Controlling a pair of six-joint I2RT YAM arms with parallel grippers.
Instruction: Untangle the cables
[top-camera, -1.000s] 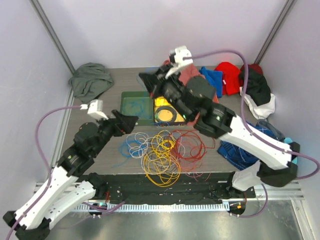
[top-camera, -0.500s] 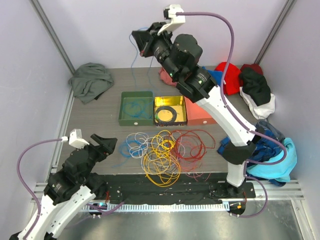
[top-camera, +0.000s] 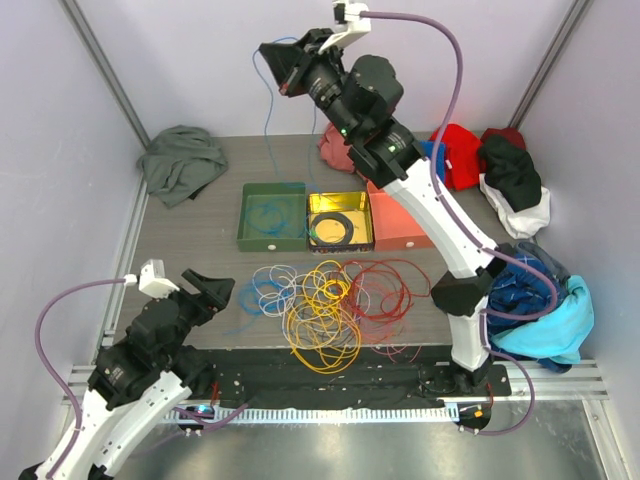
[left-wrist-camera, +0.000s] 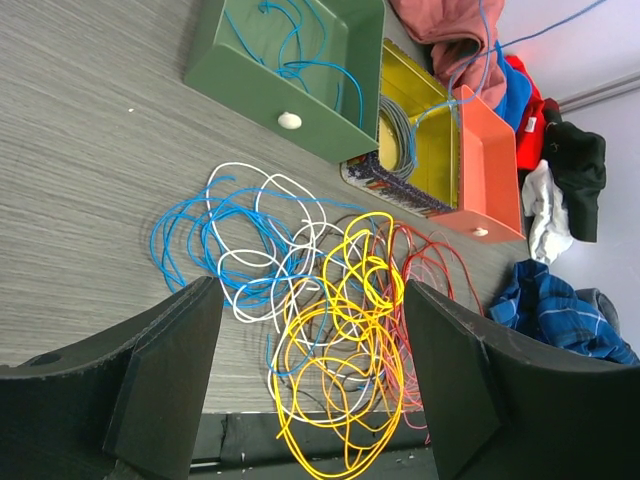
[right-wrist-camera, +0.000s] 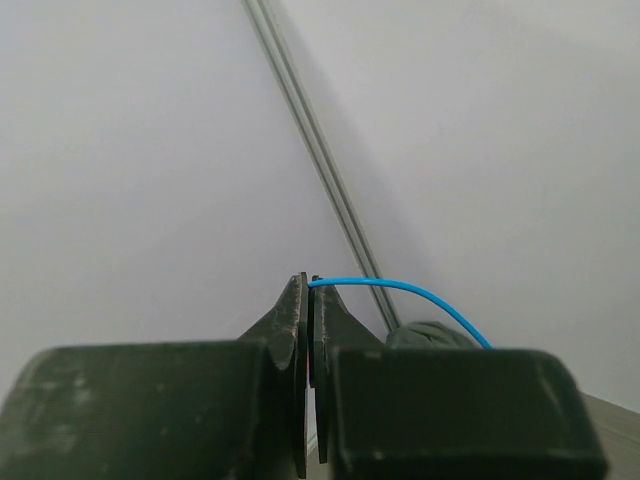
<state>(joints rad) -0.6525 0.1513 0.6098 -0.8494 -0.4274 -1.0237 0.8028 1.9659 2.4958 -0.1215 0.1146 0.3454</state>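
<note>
right pincer (right-wrist-camera: 308, 285) clenched on blue cable (right-wrist-camera: 400, 287), just hoisted to top centre; left pincer (left-wrist-camera: 310, 300) backed off lower left, released. looks like one strand is coming free.

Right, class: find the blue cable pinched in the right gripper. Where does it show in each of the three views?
Top external: the blue cable hangs from the right gripper, upper middle, down toward the green tray.
Left wrist: a thin slanting line in the top right corner.
Right wrist: it arcs right from the shut gripper's tips, centre.
Shared landmark: the green tray, in the top and left wrist views only.
</note>
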